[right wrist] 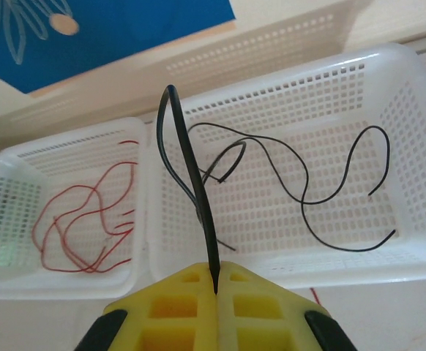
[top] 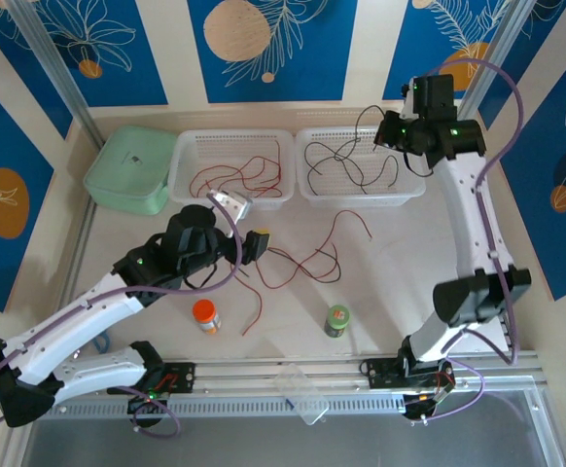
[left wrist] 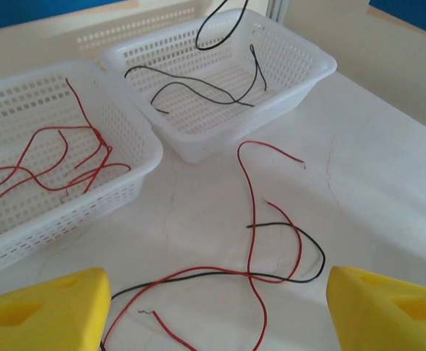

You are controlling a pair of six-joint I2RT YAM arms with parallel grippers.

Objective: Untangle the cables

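One tangle (left wrist: 252, 272), a black strand crossing red ones, lies on the table (left wrist: 389, 183) just ahead of the left gripper (left wrist: 213, 292), between its wide-apart fingers, untouched. The right gripper (right wrist: 217, 289) is clamped on one black cable (right wrist: 189, 168) above the right of two baskets (right wrist: 418, 146).

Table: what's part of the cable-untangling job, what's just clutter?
Job:
- tangled cables on table
- black cable in right tool
- red-cable basket
- black-cable basket

Clutter:
- green box
- orange-capped bottle
- green-capped bottle
- clear plastic piece

Left basket (top: 232, 202) beside right basket (top: 361, 197), cables (left wrist: 99, 150) inside each, loose cables (left wrist: 251, 219) on table (left wrist: 374, 183) before them
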